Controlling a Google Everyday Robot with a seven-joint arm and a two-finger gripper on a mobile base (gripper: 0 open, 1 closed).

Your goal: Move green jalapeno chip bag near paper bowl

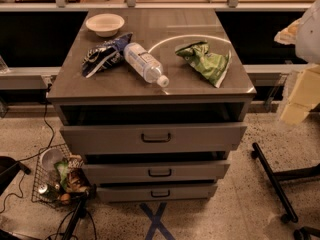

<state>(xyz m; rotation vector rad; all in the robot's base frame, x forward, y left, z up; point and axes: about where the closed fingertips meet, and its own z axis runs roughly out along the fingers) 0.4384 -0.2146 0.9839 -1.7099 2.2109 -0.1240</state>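
Camera view showed a grey-brown, flat-topped desk [200, 86] from the front and above, with three handled grey drawers [156, 136] below the top. All three drawers stood partly pulled out, the upper one furthest.

1. The small, shiny, light-green foil jalapeno chip bag [205, 61] lay flat and crumpled on the desk top, at 3 o'clock from the centre and close to the right edge.
2. The round, shallow, cream-white paper bowl [105, 24] stood upright at 11 o'clock, in the far left corner.
3. Bag and bowl were well apart, with other items between them.
4. The dark blue-and-white chip bag [105, 56] lay at 9 o'clock from the centre, just beside the bowl on its 6 o'clock side.
5. The clear plastic water bottle [144, 62] lay on its side near the centre. Its white cap pointed to 5 o'clock and its base was against the blue-and-white bag.

The pale cream claw [298, 98] hung off the desk at 3 o'clock, beyond the right edge and near the frame border, apart from the green bag. It was wide open.

On the speckled floor, a black wire basket [42, 186] holding cans and packets sat at 7 o'clock. A blue tape cross [157, 224] lay at 6 o'clock, and a black wheeled chair base [277, 179] stood at 4 o'clock.
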